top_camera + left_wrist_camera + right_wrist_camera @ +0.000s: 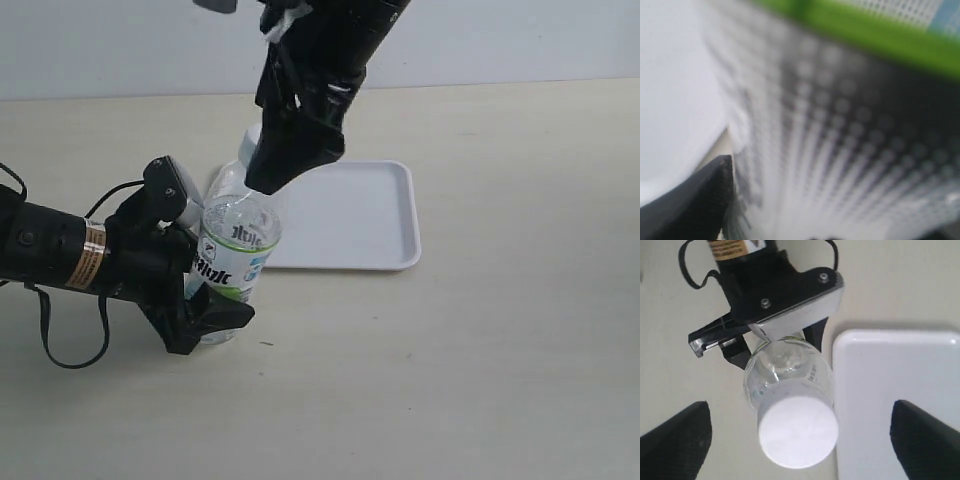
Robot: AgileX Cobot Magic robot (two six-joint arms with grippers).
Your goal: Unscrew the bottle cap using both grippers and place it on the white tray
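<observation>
Evidently left pincer (214,300) clamps the likely squashy bottle (238,240); right pincer (272,172) gapes over the bottle cap (796,432): grip its rim.

Left gripper (205,270) clamped, arm low, level; right gripper (272,168) spread wide, pointing down.

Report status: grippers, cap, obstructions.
Left gripper shut on bottle. Right gripper open, jaws either side of bottle cap, not touching. Cap on; white tray beside bottle. Nothing seen in the way.

Matte beige tabletop (480,380); plain pale wall (100,45) along far edge.
</observation>
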